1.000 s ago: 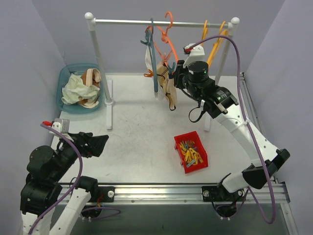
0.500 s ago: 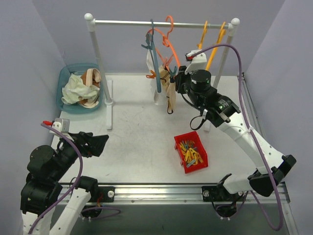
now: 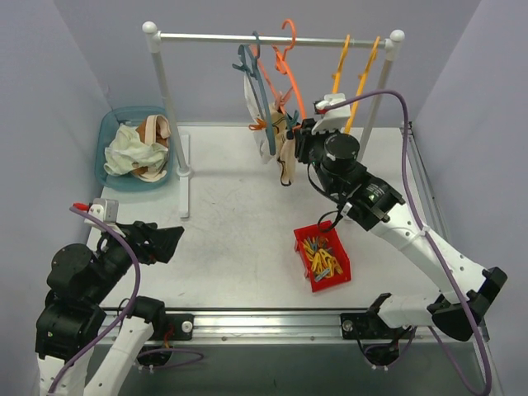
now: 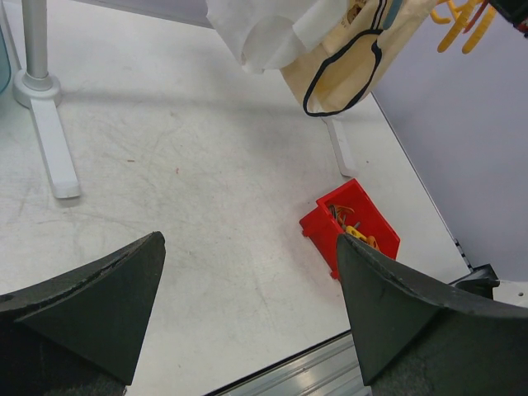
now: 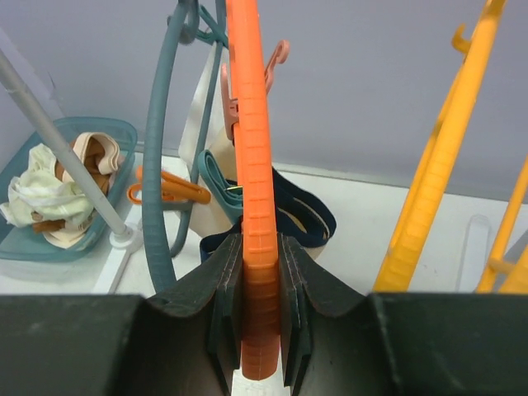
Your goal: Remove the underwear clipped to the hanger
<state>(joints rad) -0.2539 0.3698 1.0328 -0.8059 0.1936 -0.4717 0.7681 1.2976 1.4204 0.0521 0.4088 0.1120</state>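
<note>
Orange ribbed plastic hanger [image 5: 252, 165] is pinched tight between my right fingers [image 5: 224, 289], up under the silver clothes rail [image 3: 214, 37]. Just beside it hangs a teal plastic hanger [image 5: 157, 165]. From these two hang the plain white fabric brief [image 4: 256, 33] and the cream brief with dark trim [image 4: 346, 74], touching each other above the pale grey counter [image 3: 239, 206]. Yellow plastic hangers [image 5: 433, 190] hang to my right.

My left fingers [image 4: 107, 289] are spread wide, holding nothing, high over the counter's near left.

The small red plastic bin [image 4: 323, 227] holds a heap of coloured clothes pegs [image 3: 323, 257]. The teal oval basket [image 3: 107, 132] at the far left holds a pale green cloth [image 3: 125, 155] and a peach-tan cloth [image 3: 155, 129].
</note>
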